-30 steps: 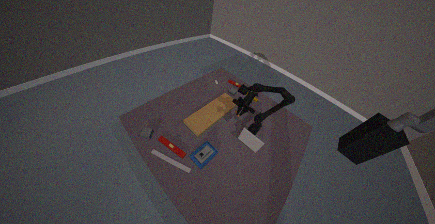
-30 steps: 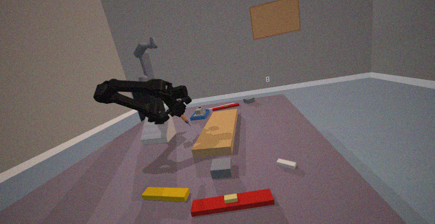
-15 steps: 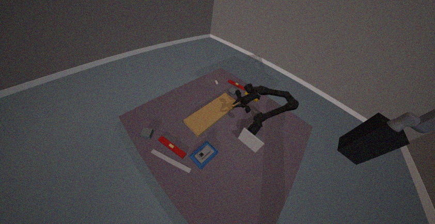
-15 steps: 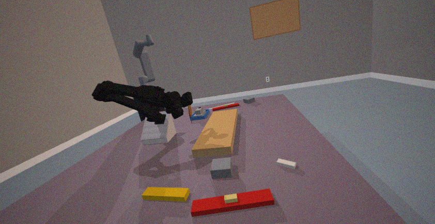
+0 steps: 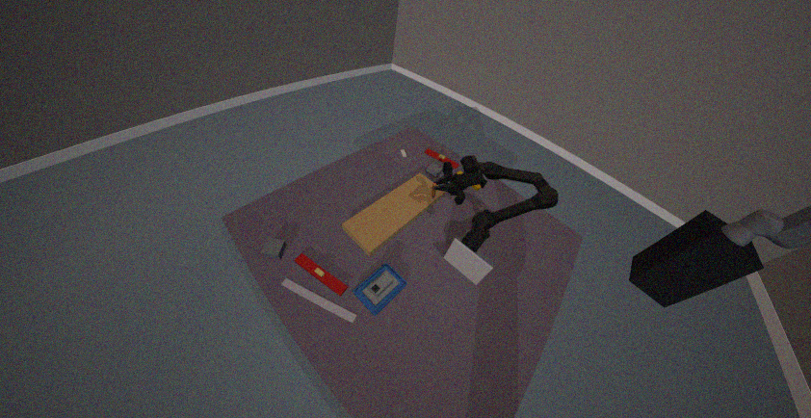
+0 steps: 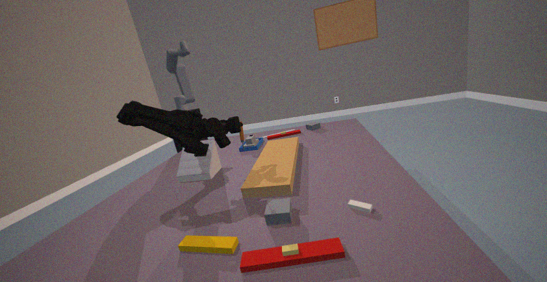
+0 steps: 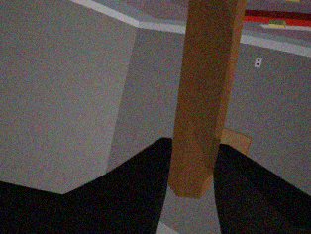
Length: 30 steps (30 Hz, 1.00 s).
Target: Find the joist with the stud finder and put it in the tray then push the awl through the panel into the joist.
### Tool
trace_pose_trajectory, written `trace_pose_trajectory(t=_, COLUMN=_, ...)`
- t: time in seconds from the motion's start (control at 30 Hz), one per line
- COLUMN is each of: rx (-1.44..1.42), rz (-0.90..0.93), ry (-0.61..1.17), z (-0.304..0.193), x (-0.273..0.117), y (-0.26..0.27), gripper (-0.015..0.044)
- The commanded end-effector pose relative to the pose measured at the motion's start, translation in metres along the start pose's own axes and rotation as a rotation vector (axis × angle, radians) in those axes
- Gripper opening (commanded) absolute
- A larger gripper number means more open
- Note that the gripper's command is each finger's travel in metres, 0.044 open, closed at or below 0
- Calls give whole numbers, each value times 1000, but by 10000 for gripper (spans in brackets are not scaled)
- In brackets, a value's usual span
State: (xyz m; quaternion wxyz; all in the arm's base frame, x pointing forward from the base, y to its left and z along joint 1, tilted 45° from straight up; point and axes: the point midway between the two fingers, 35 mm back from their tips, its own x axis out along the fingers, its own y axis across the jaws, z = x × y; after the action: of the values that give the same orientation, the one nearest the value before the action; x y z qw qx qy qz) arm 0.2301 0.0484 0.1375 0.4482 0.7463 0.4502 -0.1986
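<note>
My gripper [image 5: 436, 187] [image 6: 240, 124] [image 7: 192, 152] is shut on the awl's orange handle. The awl [image 5: 433, 191] [image 6: 241, 132] [image 7: 205, 74] hangs nearly upright, handle at the top, in the exterior view. Its thin shank is hard to make out. It is in the air near the far right end of the tan floor panel [image 5: 385, 219] [image 6: 280, 158] in the top view. No hole can be made out on the panel. The grey stud finder [image 5: 388, 285] [image 6: 251, 140] lies in the blue tray [image 5: 363, 301] [image 6: 247, 149].
A grey block [image 5: 433, 169] [image 6: 278, 212] and a red level [image 6: 318, 250] lie beyond the panel's end, with a yellow bar [image 6: 208, 243] nearby. Another red level [image 5: 331, 282] and a white strip [image 5: 319, 300] lie beside the tray. The arm's shadow crosses the panel.
</note>
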Motion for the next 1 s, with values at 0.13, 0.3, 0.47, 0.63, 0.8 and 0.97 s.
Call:
trace_pose_trajectory(t=0.13, rx=-9, rz=-64, ry=23, z=-5, x=19, y=11, gripper=0)
trace_pose_trajectory(t=0.3, rx=-2, rz=-101, ry=49, z=-8, x=31, y=18, gripper=0)
trace_pose_trajectory(t=0.47, rx=4, rz=-138, ry=74, z=-11, x=44, y=23, gripper=0)
trace_pose_trajectory(t=0.63, rx=11, rz=-176, ry=98, z=-13, x=59, y=28, gripper=0)
trace_pose_trajectory(t=0.8, rx=19, rz=-215, ry=121, z=-16, x=75, y=32, gripper=0)
trace_pose_trajectory(t=0.97, rx=26, rz=-253, ry=143, z=-18, x=92, y=34, gripper=0)
